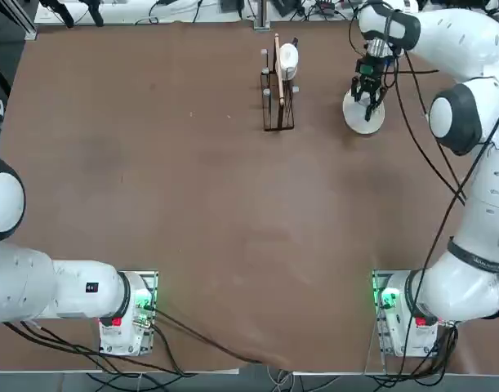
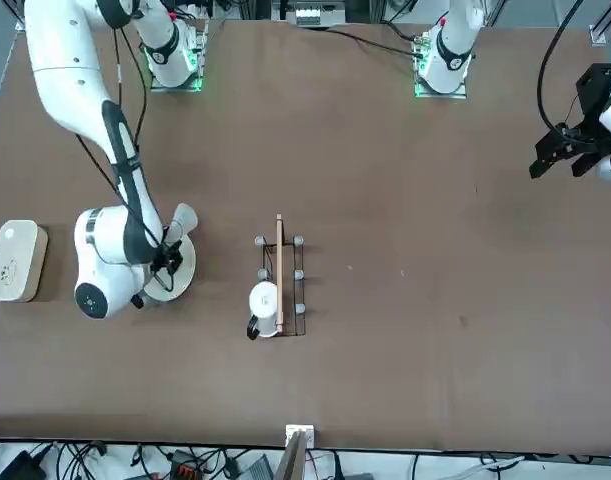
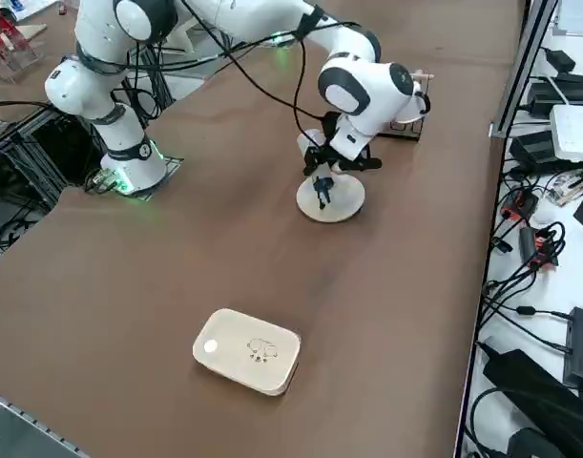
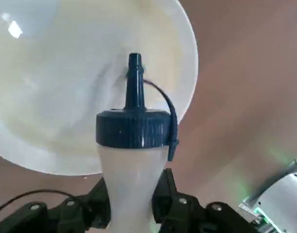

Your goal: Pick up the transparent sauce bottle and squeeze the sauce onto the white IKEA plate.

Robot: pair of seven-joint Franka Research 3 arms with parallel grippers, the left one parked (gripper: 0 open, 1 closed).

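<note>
Now | squeeze step | right gripper (image 4: 131, 206) pinching sauce bottle (image 4: 133, 165), nozzle over plate (image 4: 51, 87), upper right in top view | I'd press harder next.

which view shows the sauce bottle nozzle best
The right wrist view: the transparent sauce bottle fills it, dark blue nozzle aimed at the white IKEA plate, held in the right gripper. The right side view shows only a small dark tip; the front view shows only its pale body; the top view hides it.
</note>
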